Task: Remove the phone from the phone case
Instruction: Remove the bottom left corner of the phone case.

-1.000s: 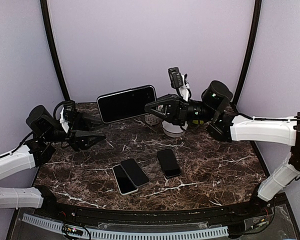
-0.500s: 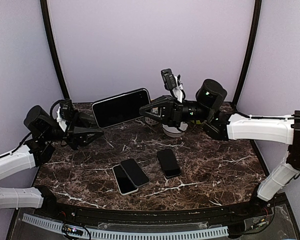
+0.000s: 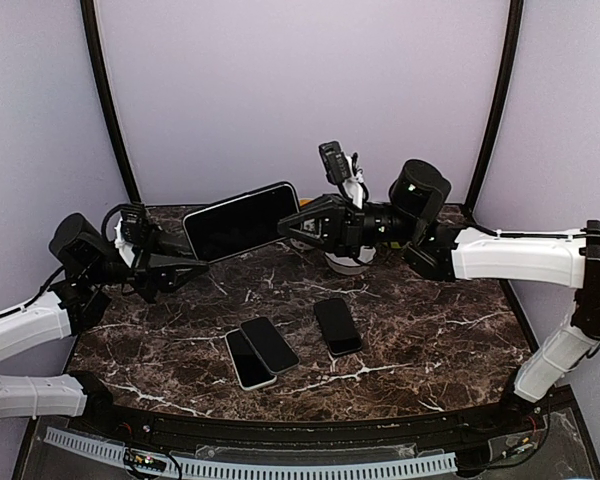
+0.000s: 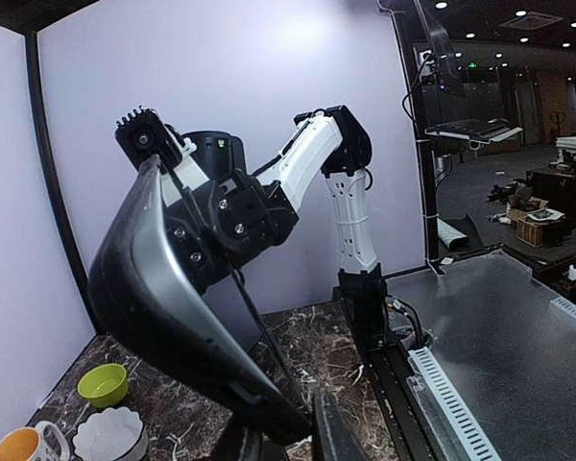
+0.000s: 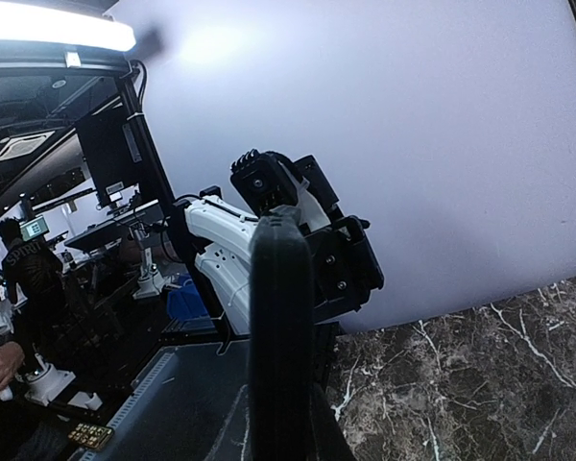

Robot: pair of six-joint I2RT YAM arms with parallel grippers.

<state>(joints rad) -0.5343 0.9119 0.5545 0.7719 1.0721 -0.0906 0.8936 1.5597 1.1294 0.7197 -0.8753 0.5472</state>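
A black phone in its dark phone case point(image 3: 242, 220) hangs in the air over the back of the marble table, screen toward the camera and tilted down to the left. My right gripper point(image 3: 292, 222) is shut on its right end; in the right wrist view the case edge point(image 5: 280, 327) rises straight up from that gripper point(image 5: 290, 434). My left gripper point(image 3: 187, 262) sits at the lower left corner. In the left wrist view that corner of the case point(image 4: 163, 307) lies between the fingers of the left gripper point(image 4: 288, 427), which look shut on it.
Three loose phones lie on the table: a white-edged one point(image 3: 248, 360), a dark one point(image 3: 270, 344) overlapping it, and another dark one point(image 3: 337, 325). A white bowl point(image 3: 348, 258) stands under the right arm. A green bowl point(image 4: 104, 384), a white scalloped dish point(image 4: 110, 434) and an orange cup point(image 4: 24, 447) stand at the back.
The right arm carried the phone leftward to the left gripper. The left gripper's jaws narrowed and closed round the lower left corner.
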